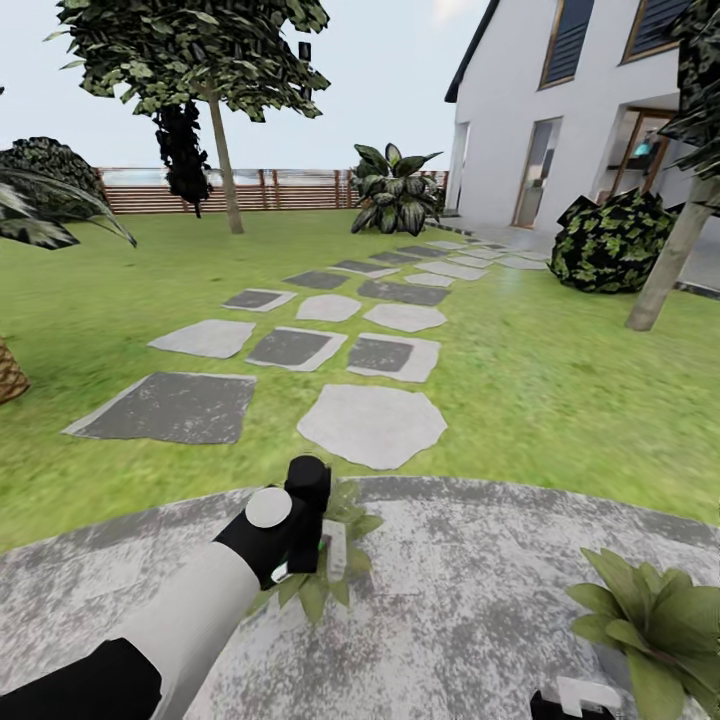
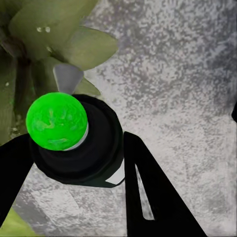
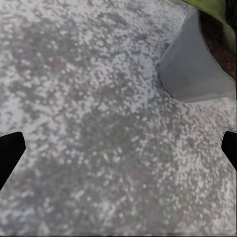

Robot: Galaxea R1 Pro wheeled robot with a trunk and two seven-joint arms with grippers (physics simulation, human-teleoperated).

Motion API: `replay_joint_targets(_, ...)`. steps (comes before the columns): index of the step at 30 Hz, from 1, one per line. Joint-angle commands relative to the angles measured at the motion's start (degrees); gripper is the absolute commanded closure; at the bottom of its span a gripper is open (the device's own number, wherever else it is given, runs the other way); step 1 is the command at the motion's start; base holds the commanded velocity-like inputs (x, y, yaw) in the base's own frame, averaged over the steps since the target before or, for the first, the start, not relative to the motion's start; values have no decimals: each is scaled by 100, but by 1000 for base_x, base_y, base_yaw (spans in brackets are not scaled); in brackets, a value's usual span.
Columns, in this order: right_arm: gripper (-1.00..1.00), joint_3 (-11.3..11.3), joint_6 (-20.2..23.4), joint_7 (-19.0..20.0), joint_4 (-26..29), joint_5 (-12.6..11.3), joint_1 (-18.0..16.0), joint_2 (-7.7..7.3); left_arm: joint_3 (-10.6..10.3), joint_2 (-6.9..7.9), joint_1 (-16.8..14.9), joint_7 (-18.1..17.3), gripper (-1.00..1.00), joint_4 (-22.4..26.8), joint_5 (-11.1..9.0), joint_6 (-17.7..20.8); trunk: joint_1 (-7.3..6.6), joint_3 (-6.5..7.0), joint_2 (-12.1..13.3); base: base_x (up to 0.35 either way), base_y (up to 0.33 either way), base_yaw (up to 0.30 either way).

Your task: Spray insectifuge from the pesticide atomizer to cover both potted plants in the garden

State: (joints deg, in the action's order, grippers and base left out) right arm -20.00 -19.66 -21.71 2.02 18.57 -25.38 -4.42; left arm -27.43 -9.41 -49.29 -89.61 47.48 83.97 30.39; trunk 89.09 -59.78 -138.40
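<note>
Left wrist view: left gripper (image 2: 74, 163) clenched on slim dark atomizer bottle (image 2: 79, 148), over first speckled potted plant (image 1: 335, 550). Right gripper (image 3: 118, 148) spread, empty. Judged: pickup done; spraying both remains.

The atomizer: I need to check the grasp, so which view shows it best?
The left wrist view: the atomizer's black top and green ball sit close up between the left claw's fingers. In the head view the arm hides nearly all of it.
</note>
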Motion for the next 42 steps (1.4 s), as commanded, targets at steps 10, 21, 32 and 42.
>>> replay_joint_targets(10, -100, -48, -21, -17, -17, 67, -2, -23, 26, -8, 356, -39, 100, -118, 67, 213, -5, -5, -2, -77, 10, 12)
replay_joint_targets(21, -100, -48, -21, -17, -17, 67, -2, -24, 1296, 182, 268, -39, 100, -44, 139, 1059, -5, -5, -2, 0, 0, 0)
replay_joint_targets(32, -100, -48, -18, -17, -17, 67, -2, -31, 1256, -7, 173, -39, 100, -83, 570, 1427, -5, -5, -2, 0, 0, 0)
replay_joint_targets(42, -100, -46, -21, -6, -17, 69, -2, 2, 1038, 59, 224, -39, 100, -24, 617, 1550, -5, 17, -2, -2, 0, -143)
